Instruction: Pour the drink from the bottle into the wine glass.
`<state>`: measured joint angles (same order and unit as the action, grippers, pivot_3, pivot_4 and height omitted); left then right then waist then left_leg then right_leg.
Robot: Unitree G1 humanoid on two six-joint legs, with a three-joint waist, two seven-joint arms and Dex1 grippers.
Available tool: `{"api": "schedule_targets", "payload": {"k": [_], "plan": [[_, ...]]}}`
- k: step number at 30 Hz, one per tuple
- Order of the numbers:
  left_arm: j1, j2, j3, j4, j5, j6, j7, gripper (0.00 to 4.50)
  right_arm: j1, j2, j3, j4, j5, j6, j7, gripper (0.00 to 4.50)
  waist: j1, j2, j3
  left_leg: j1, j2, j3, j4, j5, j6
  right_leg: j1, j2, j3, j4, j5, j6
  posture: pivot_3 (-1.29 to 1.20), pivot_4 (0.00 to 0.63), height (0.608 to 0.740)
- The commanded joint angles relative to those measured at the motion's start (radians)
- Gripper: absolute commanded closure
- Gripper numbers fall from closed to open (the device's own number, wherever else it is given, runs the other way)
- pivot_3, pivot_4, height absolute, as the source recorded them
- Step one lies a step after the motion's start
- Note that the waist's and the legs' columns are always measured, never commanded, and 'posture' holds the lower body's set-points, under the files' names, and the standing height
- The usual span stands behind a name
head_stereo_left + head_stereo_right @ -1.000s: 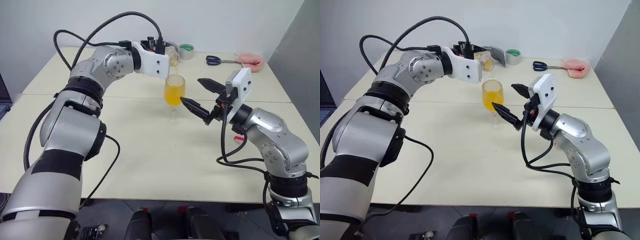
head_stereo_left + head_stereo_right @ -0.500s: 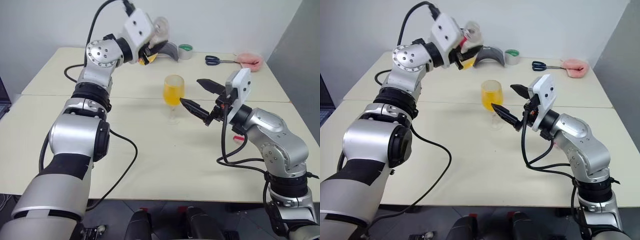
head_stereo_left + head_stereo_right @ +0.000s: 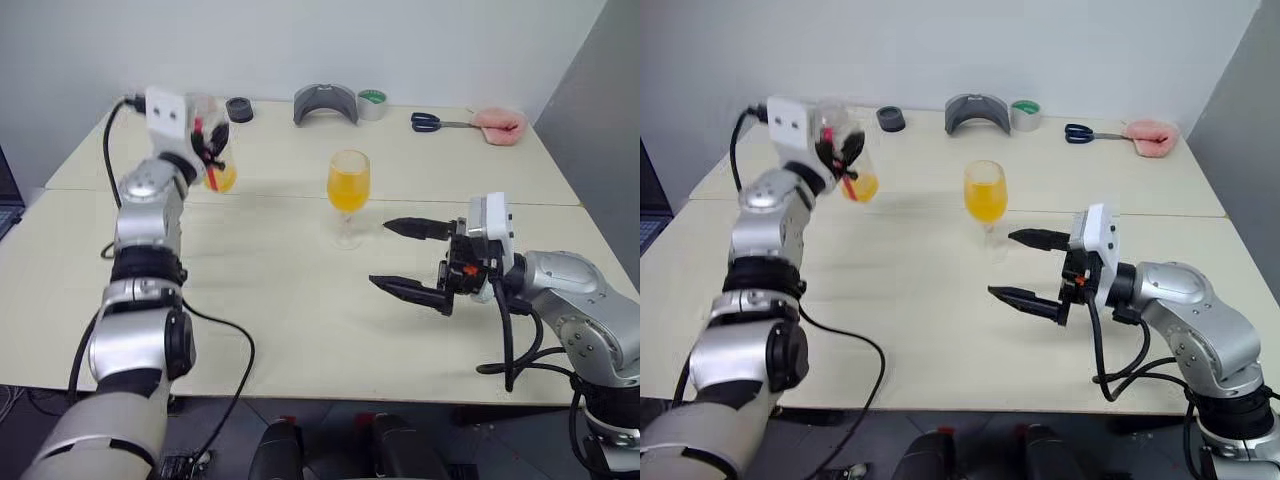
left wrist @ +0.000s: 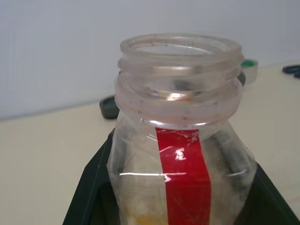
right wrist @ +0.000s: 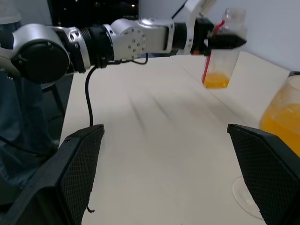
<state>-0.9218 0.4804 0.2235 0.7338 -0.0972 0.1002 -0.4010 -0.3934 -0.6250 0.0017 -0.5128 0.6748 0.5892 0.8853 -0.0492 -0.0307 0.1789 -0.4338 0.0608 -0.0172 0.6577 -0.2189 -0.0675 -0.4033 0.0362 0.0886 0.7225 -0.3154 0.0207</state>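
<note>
The left claw (image 3: 843, 160) is clamped on the uncapped bottle (image 3: 848, 150), held upright above the table's (image 3: 920, 300) left side with a little drink (image 3: 862, 187) at its bottom. The wine glass (image 3: 985, 201), roughly half full, stands mid-table. The right claw (image 3: 1024, 268) gapes wide nearby, empty.

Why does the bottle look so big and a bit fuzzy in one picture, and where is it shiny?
In the left wrist view the clear plastic bottle with the red stripe sits right at the camera, so it looms large, its lower part soft; light glints on its threaded neck. In the right wrist view the orange-filled wine glass at the edge looks blurry.
</note>
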Motion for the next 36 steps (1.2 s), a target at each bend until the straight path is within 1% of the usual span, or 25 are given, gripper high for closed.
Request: {"api": "schedule_targets", "payload": {"k": [1, 5, 10, 16, 18, 20, 23, 25, 27, 29, 33, 36], "plan": [[0.06, -0.018, 0.032, -0.136, -0.05, 0.018, 0.028, 2.69, -0.013, 0.015, 0.008, 0.015, -0.023, -0.039, -0.002, 0.0, 0.002, 0.0, 0.0, 0.0, 0.0, 0.0, 0.002, 0.0, 0.0, 0.0, 0.0, 0.0, 0.001, 0.0, 0.0, 0.0, 0.15, 0.74], [0.129, -0.041, 0.047, -0.194, -0.081, 0.031, 0.037, 2.69, -0.019, 0.038, 0.012, 0.039, -0.042, -0.046, -0.028, 0.0, 0.003, 0.0, 0.0, 0.0, 0.0, 0.0, 0.005, 0.0, 0.0, 0.001, 0.001, 0.001, 0.003, 0.001, 0.001, 0.0, 0.15, 0.74], [0.156, -0.056, 0.057, -0.213, -0.124, 0.009, 0.017, 2.69, -0.019, 0.046, 0.008, 0.035, -0.04, -0.041, -0.043, 0.0, 0.004, 0.0, 0.0, 0.001, 0.0, 0.0, 0.005, 0.0, 0.0, 0.001, 0.001, 0.001, 0.004, 0.001, 0.001, 0.0, 0.15, 0.74], [0.177, -0.067, 0.046, -0.216, -0.129, -0.02, 0.01, 2.69, -0.016, 0.047, 0.012, 0.025, -0.044, -0.042, -0.06, 0.0, 0.004, 0.0, 0.0, 0.001, -0.001, 0.0, 0.005, 0.0, 0.0, 0.001, 0.001, 0.001, 0.004, 0.001, 0.001, 0.0, 0.15, 0.74], [0.188, -0.069, 0.046, -0.225, -0.128, -0.019, 0.02, 1.99, -0.013, 0.046, 0.012, 0.023, -0.044, -0.042, -0.066, 0.0, 0.004, 0.0, 0.0, 0.001, 0.0, 0.0, 0.005, 0.0, 0.0, 0.001, 0.001, 0.001, 0.004, 0.001, 0.001, 0.0, 0.15, 0.74], [0.202, -0.066, 0.043, -0.24, -0.127, -0.009, 0.023, 1.48, -0.008, 0.046, 0.012, 0.019, -0.044, -0.042, -0.071, 0.0, 0.004, 0.0, 0.0, 0.001, 0.0, 0.0, 0.005, 0.0, 0.0, 0.001, 0.001, 0.001, 0.004, 0.001, 0.001, 0.0, 0.15, 0.74], [0.225, -0.063, 0.041, -0.265, -0.129, 0.012, 0.022, 0.5, 0.004, 0.051, 0.015, 0.021, -0.053, -0.048, -0.081, 0.0, 0.004, 0.0, 0.0, 0.001, 0.0, 0.0, 0.005, 0.0, 0.0, 0.001, 0.001, 0.001, 0.004, 0.001, 0.001, 0.0, 0.15, 0.74], [0.239, -0.062, 0.039, -0.282, -0.128, 0.023, 0.025, 0.03, 0.014, 0.054, 0.017, 0.022, -0.059, -0.052, -0.086, 0.0, 0.004, 0.0, 0.0, 0.001, 0.0, 0.0, 0.005, 0.0, 0.0, 0.001, 0.001, 0.001, 0.004, 0.001, 0.001, 0.0, 0.15, 0.74], [0.258, -0.06, 0.035, -0.309, -0.124, 0.042, 0.029, 0.03, 0.028, 0.053, 0.015, 0.021, -0.064, -0.053, -0.086, 0.0, 0.004, 0.0, 0.0, 0.001, 0.0, 0.0, 0.004, 0.0, 0.0, 0.001, 0.001, 0.001, 0.004, 0.001, 0.001, 0.0, 0.15, 0.74], [0.307, -0.059, 0.027, -0.377, -0.119, 0.086, 0.035, 0.03, 0.076, 0.039, 0.004, 0.017, -0.081, -0.063, -0.086, 0.0, 0.004, 0.0, 0.0, 0.001, 0.0, 0.0, 0.004, 0.0, 0.0, 0.001, 0.002, 0.002, 0.004, 0.001, 0.001, 0.0, 0.15, 0.74], [0.446, -0.071, 0.04, -0.591, -0.15, 0.2, 0.067, 0.03, 0.186, 0.027, -0.04, -0.021, -0.097, -0.064, -0.132, 0.0, 0.005, 0.0, 0.0, 0.001, 0.0, 0.0, 0.004, 0.0, 0.0, 0.002, 0.001, 0.002, 0.003, 0.001, 0.001, 0.0, 0.15, 0.74], [0.577, -0.08, 0.059, -0.779, -0.172, 0.309, 0.112, 0.03, 0.269, 0.05, -0.075, -0.069, -0.128, -0.061, -0.227, 0.0, 0.004, 0.0, 0.0, 0.001, 0.001, 0.0, 0.004, 0.0, 0.0, 0.002, 0.001, 0.003, 0.003, 0.001, 0.001, 0.0, 0.15, 0.74]]}}
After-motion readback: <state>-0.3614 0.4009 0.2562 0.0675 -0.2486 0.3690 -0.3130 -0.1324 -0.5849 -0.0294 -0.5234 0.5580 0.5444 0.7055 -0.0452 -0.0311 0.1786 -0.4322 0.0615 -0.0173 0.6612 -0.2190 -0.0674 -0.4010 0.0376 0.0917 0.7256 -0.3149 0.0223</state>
